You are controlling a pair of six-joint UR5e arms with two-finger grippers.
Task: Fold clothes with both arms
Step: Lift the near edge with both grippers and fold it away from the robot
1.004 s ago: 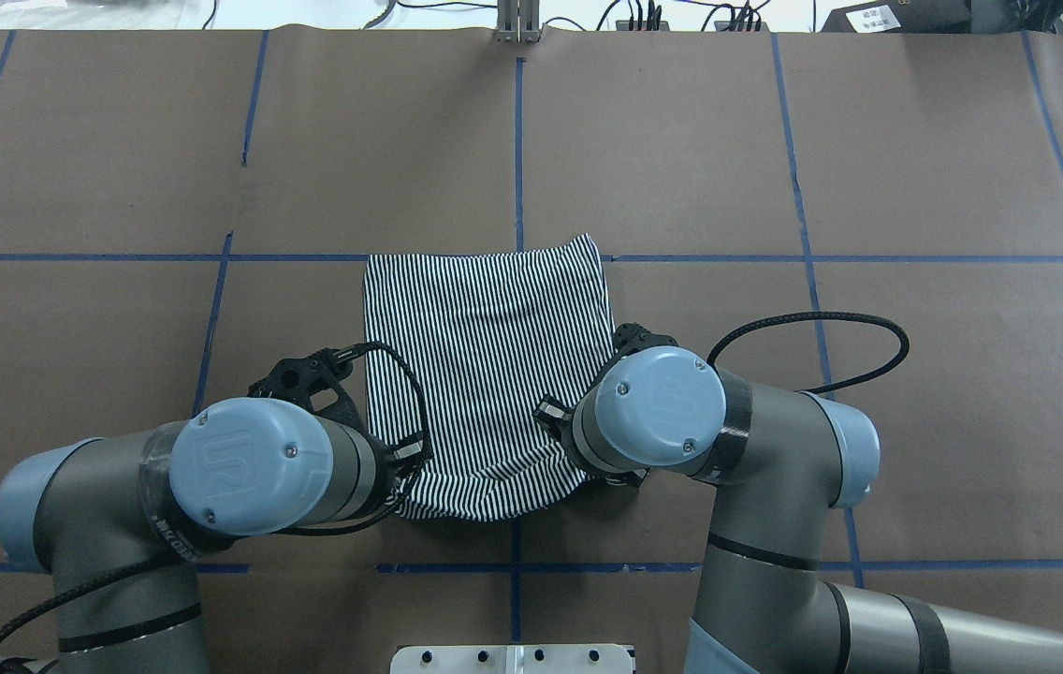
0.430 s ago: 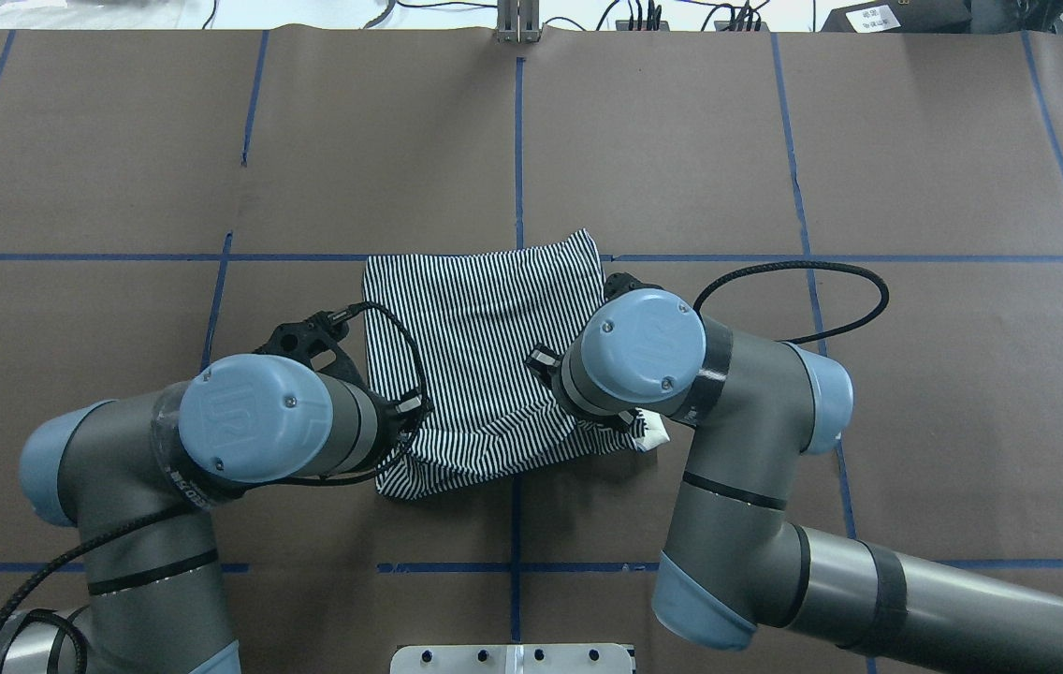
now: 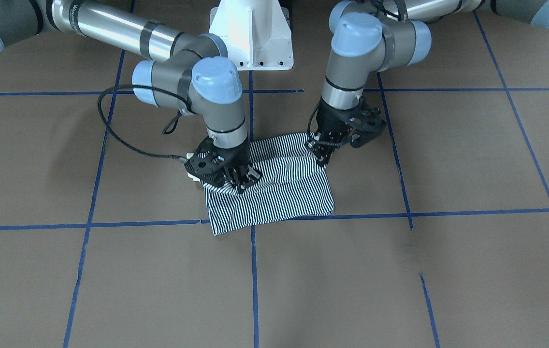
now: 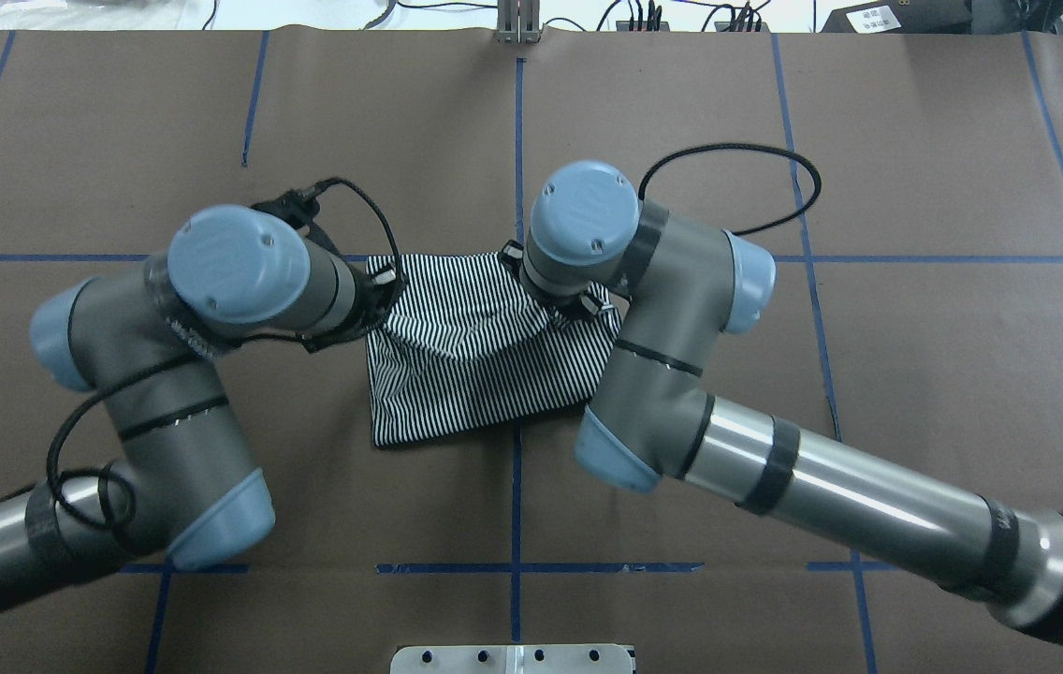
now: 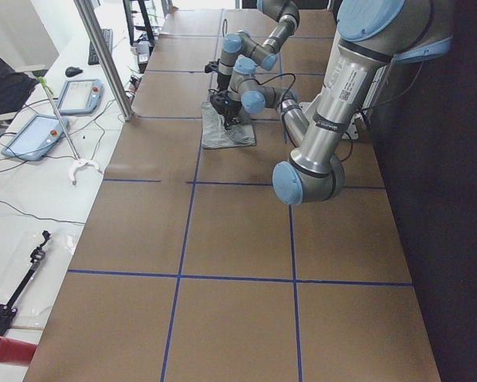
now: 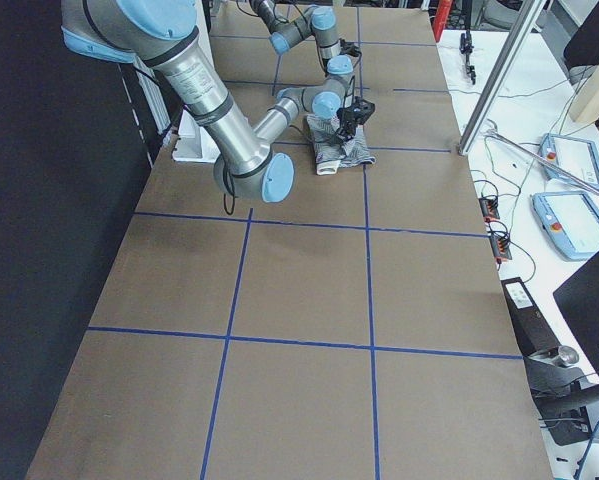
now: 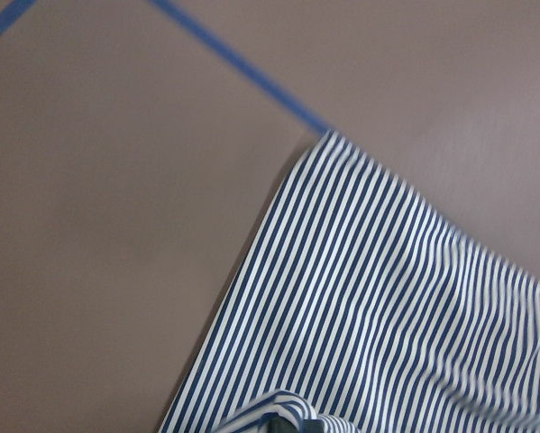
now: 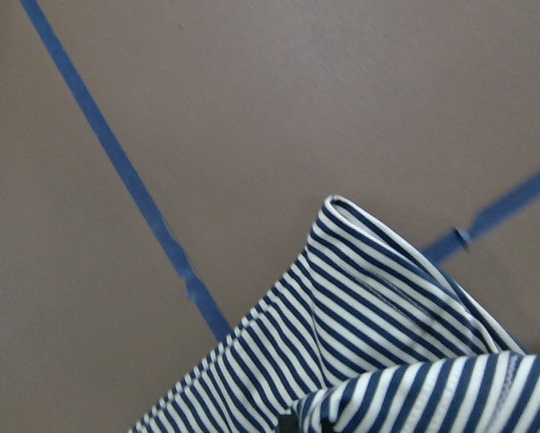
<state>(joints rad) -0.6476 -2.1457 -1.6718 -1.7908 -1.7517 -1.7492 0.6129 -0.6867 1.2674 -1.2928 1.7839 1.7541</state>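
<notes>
Half done, I'd say: left tool (image 3: 324,153) & right tool (image 3: 240,182) each pinch shirt (image 3: 284,198) edge, doubled over itself mid-frame on counter (image 3: 448,266); lay-down, release, maybe 1 more fold left

Soft, matt knit cloth in the polo shirt (image 4: 485,374), thin navy-and-white stripes, gently rumpled along the fold. Dull brown paper-like sheet over the table (image 4: 915,140), smooth but faintly creased, with matt blue tape lines (image 4: 519,140) stuck flat on it. Shiny brushed metal along the right arm (image 4: 868,501) tube, satin grey casing at the joints, smooth light-blue plastic caps (image 4: 585,208). Rough-looking black braided cable (image 4: 728,146). Matt black plastic on the right gripper (image 3: 238,183). Glossy white pedestal base (image 3: 250,34).
</notes>
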